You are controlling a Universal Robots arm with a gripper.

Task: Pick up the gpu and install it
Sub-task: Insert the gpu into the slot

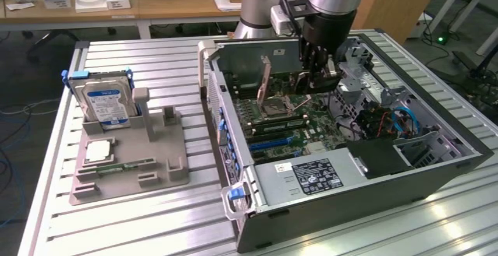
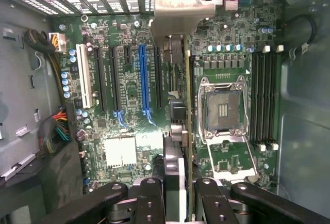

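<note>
**Gpu (image 2: 188, 95) held on its thin edge inside the computer**

The gpu is gripped by the claw (image 2: 178, 203). The claw is closed on it from both sides, and a black finger (image 2: 149, 203) is pressed on each flat face. The card is held on its edge, so it is seen as a long green line in the wrist view. Its black cooler is seen beside that line, and its silver end plate (image 2: 180, 12) is at the end away from the claw.

The card is seen over the green board (image 2: 129, 79), between the row of long slots and the square chip socket (image 2: 223, 108). The blue slot (image 2: 143, 79) is near it, with a black slot in between. Whether the card touches the board cannot be told.

In the exterior view the claw (image 1: 319, 78) is seen down inside the open computer case (image 1: 350, 203). The case is laid on the table (image 1: 140, 227), along the edge at the exterior view's right. A grey holder (image 1: 148, 168) is set by the opposite edge. A hard drive (image 1: 107, 101) with a blue label is stood up in it.
</note>
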